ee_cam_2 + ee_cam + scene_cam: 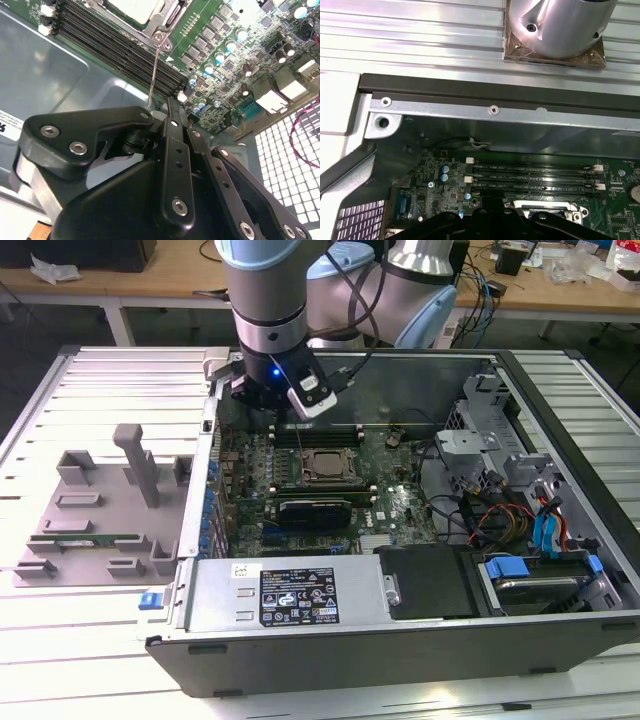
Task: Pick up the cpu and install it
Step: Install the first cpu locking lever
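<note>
We find the cpu [322,464] flat in its socket [321,467], just beside the gripper [270,406], toward the exterior view's right. We can tell that the gripper is closed.

So the arm [268,300] drops in from the top of the exterior view, last segment pretty much vertical, with the wrist [272,370] pointing straight down and a little blue light [275,371] glowing on it. The bulky joints [430,310] with pale blue caps sit folded up behind it, off toward the exterior view's right. In the second wrist view the gripper [172,107] hangs off the wrist, black links angling in toward the middle.
</note>
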You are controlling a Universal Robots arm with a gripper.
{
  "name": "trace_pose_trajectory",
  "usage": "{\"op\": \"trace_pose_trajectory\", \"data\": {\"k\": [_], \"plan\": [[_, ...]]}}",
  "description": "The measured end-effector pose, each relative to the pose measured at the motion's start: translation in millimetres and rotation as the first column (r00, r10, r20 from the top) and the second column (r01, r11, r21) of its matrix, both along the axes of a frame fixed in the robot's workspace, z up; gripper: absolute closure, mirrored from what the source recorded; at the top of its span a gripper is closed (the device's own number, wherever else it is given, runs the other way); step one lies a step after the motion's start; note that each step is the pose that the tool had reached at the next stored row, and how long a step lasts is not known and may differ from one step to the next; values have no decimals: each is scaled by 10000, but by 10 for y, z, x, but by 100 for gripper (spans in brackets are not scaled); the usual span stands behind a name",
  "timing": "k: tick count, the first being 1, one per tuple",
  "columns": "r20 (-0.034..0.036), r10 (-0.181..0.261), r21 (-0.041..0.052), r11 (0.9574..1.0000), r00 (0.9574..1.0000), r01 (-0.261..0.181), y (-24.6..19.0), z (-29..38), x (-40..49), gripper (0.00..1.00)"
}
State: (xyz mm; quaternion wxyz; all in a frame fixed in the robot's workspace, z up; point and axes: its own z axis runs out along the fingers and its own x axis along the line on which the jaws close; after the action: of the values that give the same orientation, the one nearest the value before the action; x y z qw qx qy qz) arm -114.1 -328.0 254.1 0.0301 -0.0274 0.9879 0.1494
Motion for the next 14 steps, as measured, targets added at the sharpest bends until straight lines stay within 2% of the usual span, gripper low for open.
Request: {"op": "trace_pose_trajectory", "data": {"k": [10, 14], "plan": [[-1, -1, 38, 10000, 10000, 1, 0, -36, 53, 89], [-1, -4, 37, 10000, 10000, 4, 0, -40, 157, 89]]}}
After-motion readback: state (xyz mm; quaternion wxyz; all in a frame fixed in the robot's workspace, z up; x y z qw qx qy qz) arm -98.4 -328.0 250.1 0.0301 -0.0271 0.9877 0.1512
